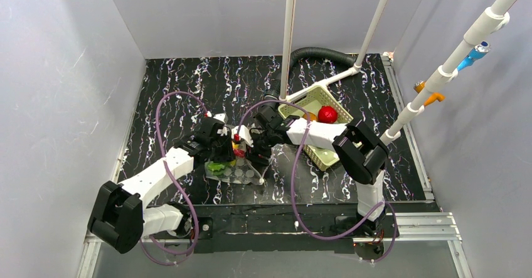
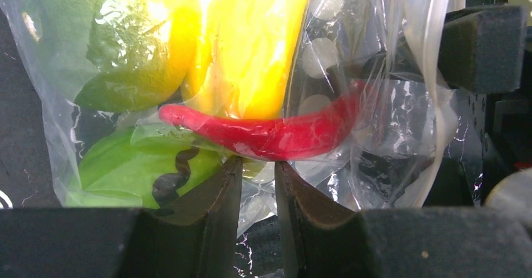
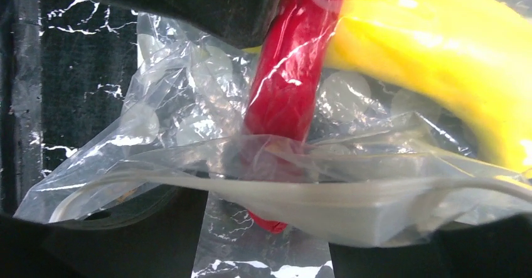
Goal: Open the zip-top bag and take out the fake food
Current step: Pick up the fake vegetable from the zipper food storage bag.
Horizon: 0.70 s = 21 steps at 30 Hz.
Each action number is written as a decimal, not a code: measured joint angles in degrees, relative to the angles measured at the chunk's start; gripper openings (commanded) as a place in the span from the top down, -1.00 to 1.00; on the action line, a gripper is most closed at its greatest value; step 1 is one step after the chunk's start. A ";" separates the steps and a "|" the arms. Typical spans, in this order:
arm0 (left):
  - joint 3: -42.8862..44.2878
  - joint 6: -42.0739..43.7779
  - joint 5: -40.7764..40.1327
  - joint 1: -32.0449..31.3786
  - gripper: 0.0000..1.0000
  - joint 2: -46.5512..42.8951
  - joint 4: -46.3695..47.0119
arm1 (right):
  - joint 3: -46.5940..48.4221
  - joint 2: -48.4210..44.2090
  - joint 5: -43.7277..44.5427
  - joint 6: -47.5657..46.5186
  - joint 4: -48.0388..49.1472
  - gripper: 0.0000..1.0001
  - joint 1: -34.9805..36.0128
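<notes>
The zip-top bag (image 1: 244,174), clear with white dots, hangs between my two grippers at the table's middle, its lower end resting on the table. Through the film (image 2: 389,121) I see the fake food: a yellow banana (image 2: 251,39), a red chili (image 2: 276,133) and green pieces (image 2: 132,171). My left gripper (image 2: 258,165) is slightly open at a crumpled fold of the bag just under the chili. My right gripper (image 3: 268,228) stands open. The bag's zip rim (image 3: 351,196) lies across its fingers, and the tip of the chili (image 3: 288,77) pokes down between them.
A pale green slotted basket (image 1: 321,157) sits to the right behind the right arm, with a dark red round fruit (image 1: 327,114) inside. White poles (image 1: 288,39) and a black hose (image 1: 313,53) stand at the back. Grey walls close in the table.
</notes>
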 measured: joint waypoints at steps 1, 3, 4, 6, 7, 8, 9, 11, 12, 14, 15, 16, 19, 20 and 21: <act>0.15 0.04 0.02 0.00 0.50 0.31 0.02 | 0.02 0.13 0.39 -0.02 0.48 -0.37 0.07; 0.26 0.07 0.26 0.00 0.50 0.76 0.28 | 0.02 0.48 1.20 -0.02 1.40 -0.30 0.15; 0.28 0.09 0.37 0.00 0.50 0.85 0.37 | 0.00 0.74 1.62 -0.02 1.99 -0.24 0.22; 0.28 0.04 0.39 0.07 0.51 0.94 0.44 | -0.09 1.16 2.25 0.09 3.13 -0.02 0.22; 0.28 0.02 0.39 0.07 0.50 0.98 0.46 | -0.22 1.36 2.60 0.11 3.85 0.09 0.22; 0.28 -0.02 0.42 0.09 0.50 1.03 0.46 | -0.26 1.57 2.97 0.24 4.44 0.20 0.22; 0.28 0.00 0.42 0.11 0.50 1.05 0.46 | -0.44 1.73 3.37 0.33 5.16 0.31 0.22; 0.28 0.02 0.37 0.15 0.49 1.05 0.44 | -0.61 1.88 3.56 0.28 5.99 0.51 0.26; 0.31 0.02 0.28 0.17 0.48 1.03 0.42 | -0.63 1.88 3.72 0.33 6.25 0.62 0.33; 0.31 0.00 0.20 0.26 0.40 0.94 0.35 | -0.87 1.88 3.96 -0.02 6.80 0.80 0.42; 0.31 -0.07 0.11 0.28 0.37 0.72 0.13 | -0.94 1.81 4.00 -0.26 6.82 0.87 0.42; 0.31 -0.07 -0.07 0.31 0.35 0.39 -0.13 | -1.01 1.70 4.20 -0.68 6.82 0.96 0.42; 0.31 0.46 -0.48 0.52 0.29 -0.98 -1.38 | -1.53 0.76 5.57 -3.06 5.70 0.97 0.50; 0.31 0.66 -0.57 0.55 0.26 -1.60 -1.84 | -1.53 0.39 6.08 -3.78 5.01 0.97 0.52; 0.31 0.90 -0.70 0.63 0.23 -2.49 -2.49 | -1.53 -0.15 6.78 -4.74 4.04 0.97 0.52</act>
